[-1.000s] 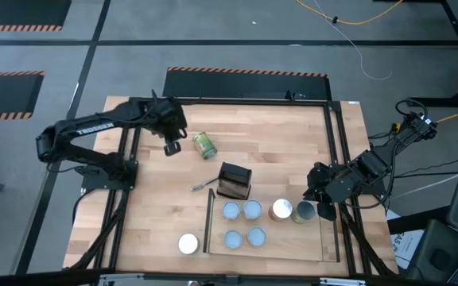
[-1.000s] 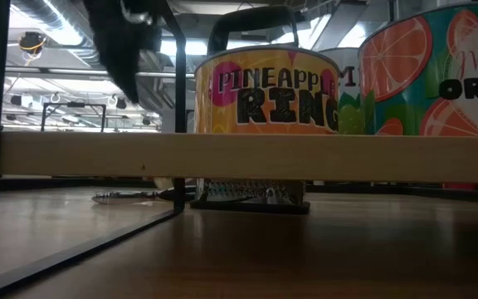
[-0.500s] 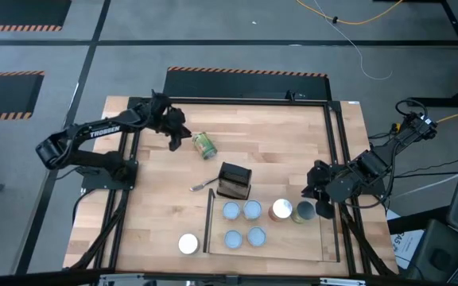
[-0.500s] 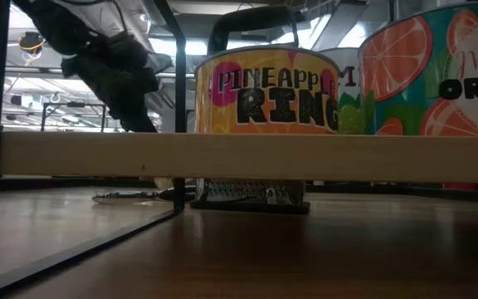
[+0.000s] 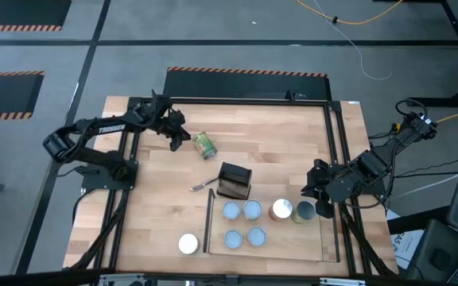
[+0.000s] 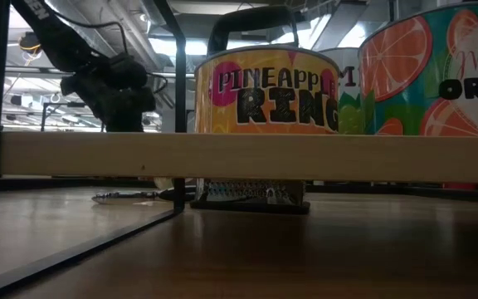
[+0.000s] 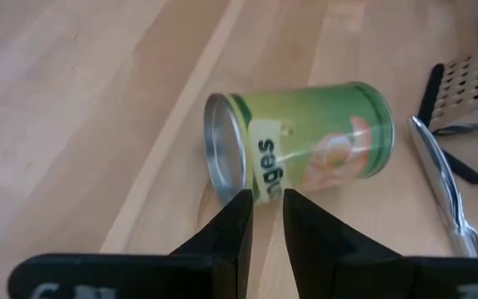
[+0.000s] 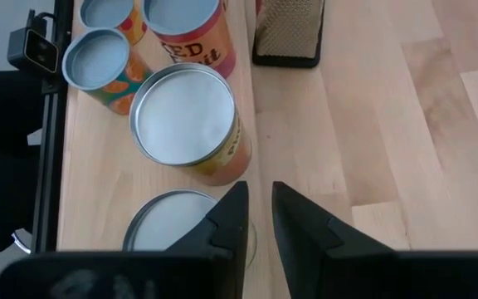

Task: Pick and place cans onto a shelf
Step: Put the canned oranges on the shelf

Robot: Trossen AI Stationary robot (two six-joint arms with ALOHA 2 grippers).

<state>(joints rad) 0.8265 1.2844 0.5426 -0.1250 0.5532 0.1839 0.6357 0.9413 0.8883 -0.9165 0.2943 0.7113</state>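
Left tool (image 5: 180, 137) at upper left of the high view, just beside a green can (image 5: 204, 145) lying on its side on the bench (image 5: 277, 143). Fingers (image 7: 232, 228) nearly together with a narrow gap, pointed at the can's silver end, clamped on nothing. Close beside that can in the left wrist view, a metal utensil (image 7: 442, 187). Right tool (image 5: 315, 189) at right of the high view, over the shelf's (image 5: 324, 238) right end, fingers (image 8: 231, 220) close together and holding nothing. On the shelf at lower centre, four pale-blue-topped cans (image 5: 243, 222) in a square, then two more (image 5: 293, 211) to their right. One white-topped can (image 5: 188, 243) on the bench left of the shelf. Dark grater (image 5: 234, 181) at centre of the frame.
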